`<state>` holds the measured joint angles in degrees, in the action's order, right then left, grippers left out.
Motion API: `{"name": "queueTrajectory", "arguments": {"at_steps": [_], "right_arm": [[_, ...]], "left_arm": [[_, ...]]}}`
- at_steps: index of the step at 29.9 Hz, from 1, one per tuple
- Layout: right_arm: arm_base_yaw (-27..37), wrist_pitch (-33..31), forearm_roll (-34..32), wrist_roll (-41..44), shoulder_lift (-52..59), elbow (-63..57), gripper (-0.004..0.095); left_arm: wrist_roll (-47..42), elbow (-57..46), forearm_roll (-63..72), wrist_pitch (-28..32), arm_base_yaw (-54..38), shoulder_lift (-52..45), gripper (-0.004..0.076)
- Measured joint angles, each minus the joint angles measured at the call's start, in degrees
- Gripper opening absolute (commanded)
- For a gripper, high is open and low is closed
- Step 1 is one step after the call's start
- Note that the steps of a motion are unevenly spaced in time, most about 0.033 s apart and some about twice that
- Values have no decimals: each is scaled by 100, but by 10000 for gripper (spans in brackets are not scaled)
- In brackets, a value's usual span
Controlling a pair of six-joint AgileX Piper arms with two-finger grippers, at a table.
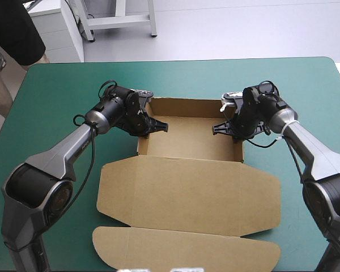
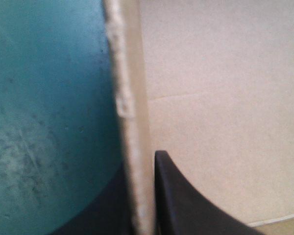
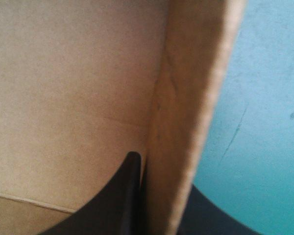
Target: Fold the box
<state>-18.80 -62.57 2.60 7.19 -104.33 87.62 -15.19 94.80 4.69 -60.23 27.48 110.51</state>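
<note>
**Tray walls up and clamped, lid flat**

The box [image 1: 187, 192] lies in the middle of the teal-green surface [image 1: 56, 85], with its tray part toward the far side and the rest spread toward the near edge.

On the left, the left gripper [image 1: 151, 127] is all but closed on the tray's left wall [image 2: 132, 98]. Its wrist view shows one black finger inside the tray and the other outside over the teal-green surface, with the board edge upright between them.

In the middle, the tray floor [image 1: 187, 139] is open and bare, and the far wall [image 1: 187, 102] stands raised behind it. From the tray's near edge the lid [image 1: 187, 192] runs out flat on the surface. Its rounded tuck flap [image 1: 181, 246] lies flat too, closest to the near edge.

On the right, the right gripper [image 1: 229, 129] pinches the right wall [image 3: 196, 98] in the same way, nearly shut with the board between its fingers. This wall looks upright as well.

As I judge it, the tray stage is largely done: the far and both side walls are standing. I cannot tell whether the side walls are fully tucked and would hold on their own, since both are being gripped. What seems left is to seat those walls firmly and let go. The lid and its flap show no sign of having been folded.
</note>
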Motion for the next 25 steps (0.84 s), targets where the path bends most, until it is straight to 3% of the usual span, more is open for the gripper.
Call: {"name": "queueTrajectory", "arguments": {"at_steps": [4,7,18,22,25], "right_arm": [[-14,-116,81,-177,-30,145,514],[-37,-109,154,-175,-30,214,642],[-50,-9,147,-64,-35,500,680],[-50,-215,-38,-44,-35,918,680],[-50,-412,-225,19,-35,1320,680]], "left_arm": [[91,0,41,60,4,27,422],[96,0,89,102,10,48,516],[116,457,8,-99,10,54,517],[130,1132,-138,-546,10,54,515],[181,1735,-381,-924,10,54,462]]}}
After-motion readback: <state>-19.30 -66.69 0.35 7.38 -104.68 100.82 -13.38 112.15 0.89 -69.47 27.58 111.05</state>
